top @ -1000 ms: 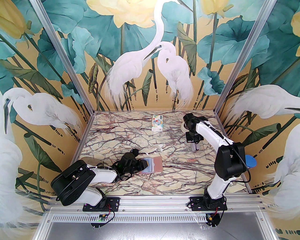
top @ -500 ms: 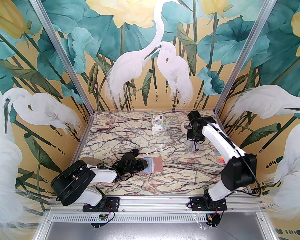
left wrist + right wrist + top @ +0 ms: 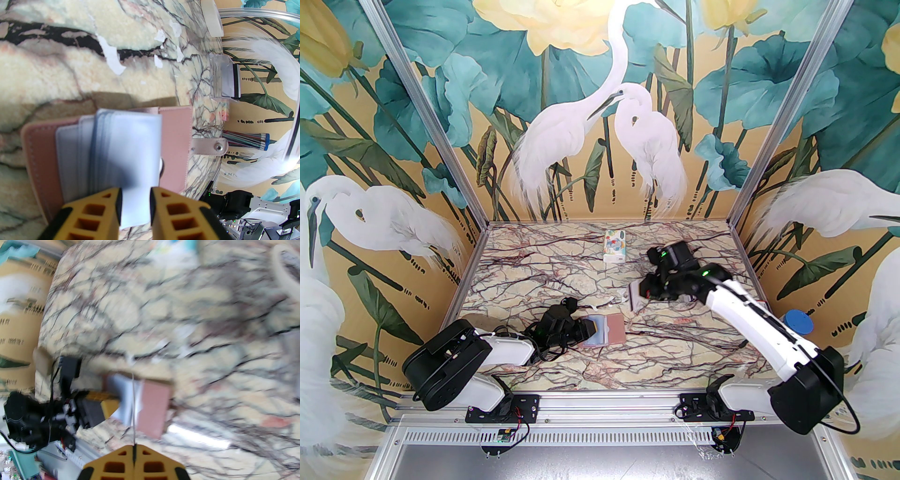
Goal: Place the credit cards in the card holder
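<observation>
right pincer (image 3: 134, 448): clenched on a card (image 3: 635, 296), near the holder (image 3: 613, 329), not in it | holder: open on surface (image 3: 562, 276), left pincer (image 3: 135, 199) at its blue side, grip unclear | risk: thin card may miss the slot, then bend or slip

Left arm tucked low, right arm stretched out long.

My left arm (image 3: 506, 349) lies folded down near its base, forearm pointing right, and my left gripper (image 3: 587, 329) (image 3: 135, 201) sits low with its jaws a narrow gap apart. My right arm (image 3: 750, 318) reaches forward and to the left, wrist turned so my right gripper (image 3: 644, 294) (image 3: 134, 448) points left, jaws pinched tight on a card (image 3: 634, 296), thin edge towards my wrist camera.
</observation>
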Controlling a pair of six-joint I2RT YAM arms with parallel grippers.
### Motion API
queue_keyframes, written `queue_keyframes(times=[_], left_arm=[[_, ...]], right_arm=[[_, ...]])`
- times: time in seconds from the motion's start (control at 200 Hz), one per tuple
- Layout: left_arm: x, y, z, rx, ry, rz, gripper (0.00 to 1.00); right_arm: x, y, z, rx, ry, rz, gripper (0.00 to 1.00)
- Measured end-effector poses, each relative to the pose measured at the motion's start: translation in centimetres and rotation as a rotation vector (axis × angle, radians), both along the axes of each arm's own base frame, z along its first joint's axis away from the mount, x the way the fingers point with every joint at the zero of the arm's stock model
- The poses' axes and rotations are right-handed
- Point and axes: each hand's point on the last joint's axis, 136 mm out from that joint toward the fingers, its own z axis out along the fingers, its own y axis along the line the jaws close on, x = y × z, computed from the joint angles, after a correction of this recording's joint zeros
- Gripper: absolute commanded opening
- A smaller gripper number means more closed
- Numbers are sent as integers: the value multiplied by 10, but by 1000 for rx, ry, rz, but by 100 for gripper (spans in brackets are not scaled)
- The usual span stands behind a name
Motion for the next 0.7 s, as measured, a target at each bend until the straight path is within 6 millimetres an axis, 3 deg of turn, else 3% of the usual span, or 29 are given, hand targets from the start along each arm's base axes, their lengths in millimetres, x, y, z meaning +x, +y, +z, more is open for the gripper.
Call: queue_keyframes(times=[0.225, 0.515, 0.7], left_arm=[[-4, 5, 3, 18, 11, 8, 28], [-4, 17, 41, 29, -53, 39, 32], [-5, 24, 24, 103, -12, 49, 28]], right_arm=[[-11, 25, -35, 46, 76, 6, 0], [-10, 50, -64, 69, 129, 12, 0], [-10, 60, -81, 76, 163, 12, 0]])
